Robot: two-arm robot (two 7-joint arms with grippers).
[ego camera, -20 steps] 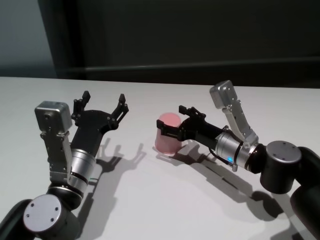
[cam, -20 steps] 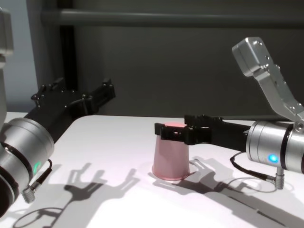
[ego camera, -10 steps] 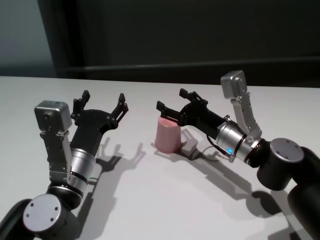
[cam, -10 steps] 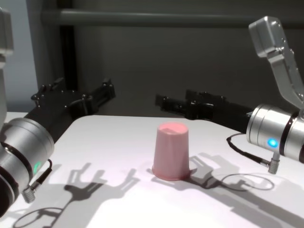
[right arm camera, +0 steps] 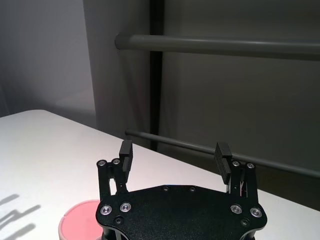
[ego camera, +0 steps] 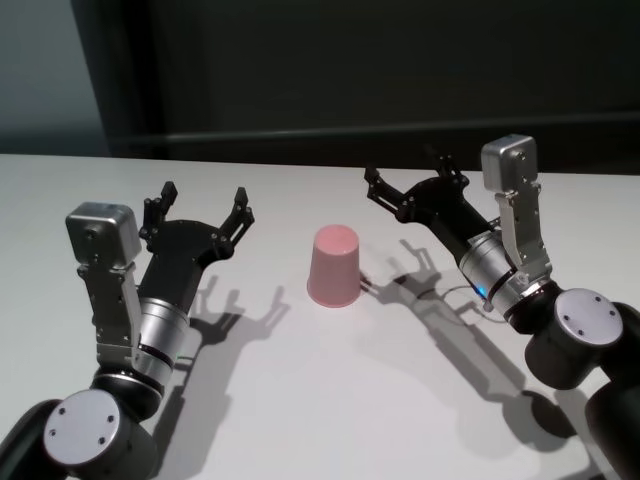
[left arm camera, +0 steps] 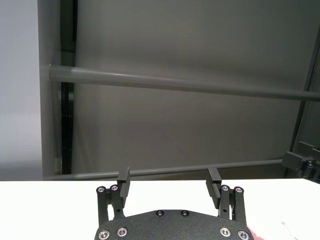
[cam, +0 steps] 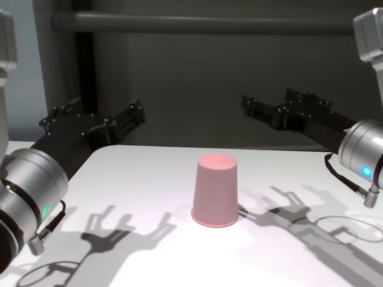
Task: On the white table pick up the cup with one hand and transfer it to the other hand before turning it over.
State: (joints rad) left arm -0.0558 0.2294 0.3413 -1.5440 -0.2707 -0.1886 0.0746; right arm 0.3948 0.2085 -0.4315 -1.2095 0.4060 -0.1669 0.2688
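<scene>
Your right gripper (ego camera: 407, 187) is spread wide and holds nothing, raised above the white table (ego camera: 330, 400) toward its far edge, right of the cup (ego camera: 334, 266) and clear of it. Your left gripper (ego camera: 200, 204) is also wide and empty, lifted over the table's left half, apart from the cup. The pink cup stands upside down, rim on the table and flat base up, about midway between both grippers.
</scene>
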